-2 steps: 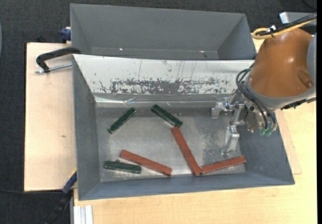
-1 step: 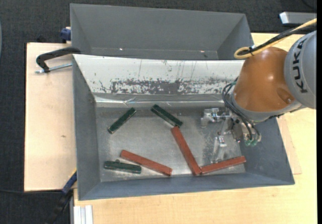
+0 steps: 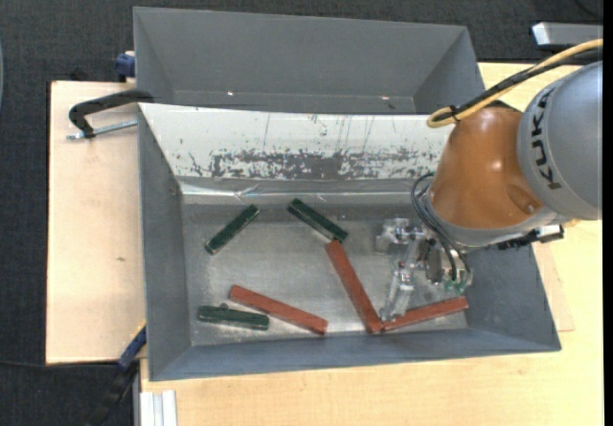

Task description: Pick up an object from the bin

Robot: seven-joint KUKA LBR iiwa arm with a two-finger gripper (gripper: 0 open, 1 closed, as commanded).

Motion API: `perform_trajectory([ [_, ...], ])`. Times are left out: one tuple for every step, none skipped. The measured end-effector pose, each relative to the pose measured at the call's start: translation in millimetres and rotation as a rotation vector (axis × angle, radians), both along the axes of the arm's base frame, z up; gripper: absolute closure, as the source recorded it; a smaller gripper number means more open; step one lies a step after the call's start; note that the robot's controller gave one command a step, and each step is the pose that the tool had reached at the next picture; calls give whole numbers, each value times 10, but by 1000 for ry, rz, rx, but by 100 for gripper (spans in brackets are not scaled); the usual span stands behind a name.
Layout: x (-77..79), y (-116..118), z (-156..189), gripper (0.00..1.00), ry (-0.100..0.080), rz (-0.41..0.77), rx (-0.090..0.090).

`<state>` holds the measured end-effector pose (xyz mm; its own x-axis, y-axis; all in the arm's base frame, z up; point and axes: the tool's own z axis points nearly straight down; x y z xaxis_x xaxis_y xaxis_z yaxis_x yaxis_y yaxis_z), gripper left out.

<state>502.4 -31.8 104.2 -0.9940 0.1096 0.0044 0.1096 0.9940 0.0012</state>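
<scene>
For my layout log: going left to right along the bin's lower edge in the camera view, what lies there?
dark green stick → long red stick → slanted red stick → right red stick

The bin (image 3: 158, 252) holds three green sticks (image 3: 231, 228) (image 3: 318, 219) (image 3: 233, 317) and three red sticks (image 3: 277, 309) (image 3: 351, 286) (image 3: 426, 314), the red ones nearer its front wall.

Six flat sticks lie on the floor of the grey metal bin (image 3: 278, 266). The back-left green stick (image 3: 232, 228) and the middle green stick (image 3: 318, 220) lie apart, while the front-left green stick (image 3: 233, 317) is just beside the front red stick (image 3: 278, 310). The slanted red stick (image 3: 352, 286) meets the right red stick (image 3: 426, 314) at the front.
</scene>
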Motion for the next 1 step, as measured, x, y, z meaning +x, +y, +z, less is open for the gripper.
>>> perform_trajectory([
  [30,349,-43,0,-3,-76,-1],
])
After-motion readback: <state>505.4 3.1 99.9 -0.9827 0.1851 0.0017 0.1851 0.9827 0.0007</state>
